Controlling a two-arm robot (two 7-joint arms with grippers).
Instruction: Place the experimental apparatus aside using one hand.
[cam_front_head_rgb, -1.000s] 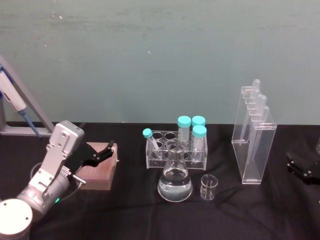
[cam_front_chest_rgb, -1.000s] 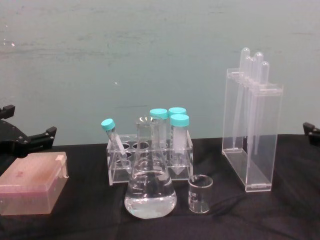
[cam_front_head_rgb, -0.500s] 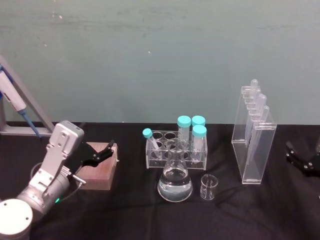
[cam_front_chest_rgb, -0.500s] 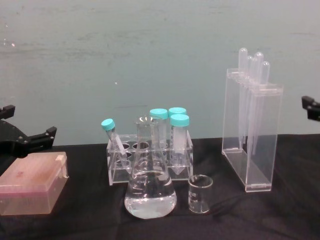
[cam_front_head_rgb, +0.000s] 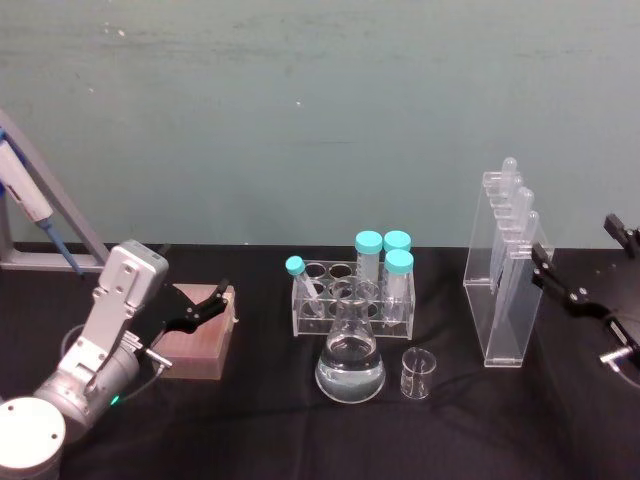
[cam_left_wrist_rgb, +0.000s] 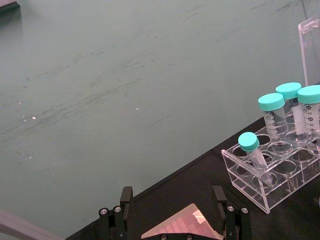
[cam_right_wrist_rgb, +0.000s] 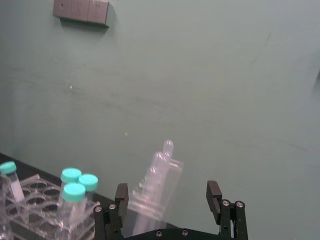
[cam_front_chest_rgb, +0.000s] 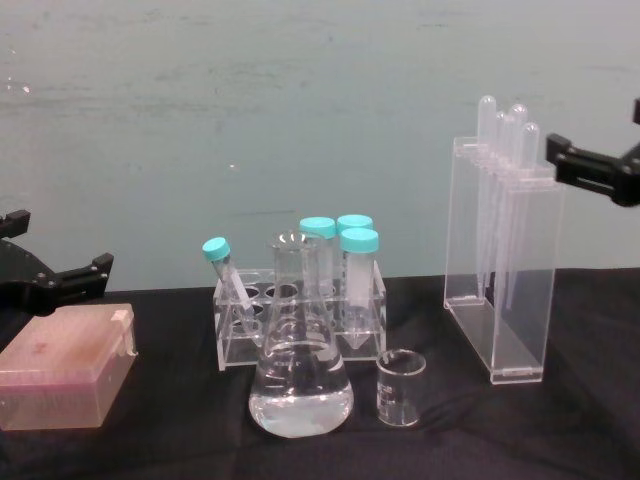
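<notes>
The experimental apparatus stands on the black table: a tall clear pipette stand (cam_front_head_rgb: 505, 290) (cam_front_chest_rgb: 505, 270) at the right, a small beaker (cam_front_head_rgb: 418, 374) (cam_front_chest_rgb: 401, 388) and a conical flask (cam_front_head_rgb: 350, 362) (cam_front_chest_rgb: 300, 375) with clear liquid in the middle. My right gripper (cam_front_head_rgb: 585, 258) hovers open just right of the stand, near its top, one finger (cam_front_chest_rgb: 585, 168) close to the pipette bulbs. In the right wrist view the stand (cam_right_wrist_rgb: 155, 192) appears between the spread jaws of that gripper (cam_right_wrist_rgb: 167, 197), farther off. The left gripper (cam_front_head_rgb: 215, 300) (cam_left_wrist_rgb: 172, 200) hangs open over a pink box at the left.
A clear rack (cam_front_head_rgb: 352, 295) with teal-capped tubes stands right behind the flask. The pink box (cam_front_head_rgb: 195, 345) (cam_front_chest_rgb: 65, 365) lies at the left. A pipette on a sloped holder (cam_front_head_rgb: 30, 205) is at the far left. A green wall closes the back.
The right gripper has risen from the table's right edge and moved left, up to the top of the pipette stand. The left arm and the labware have not moved, except that one pipette in the stand now hangs straighter.
</notes>
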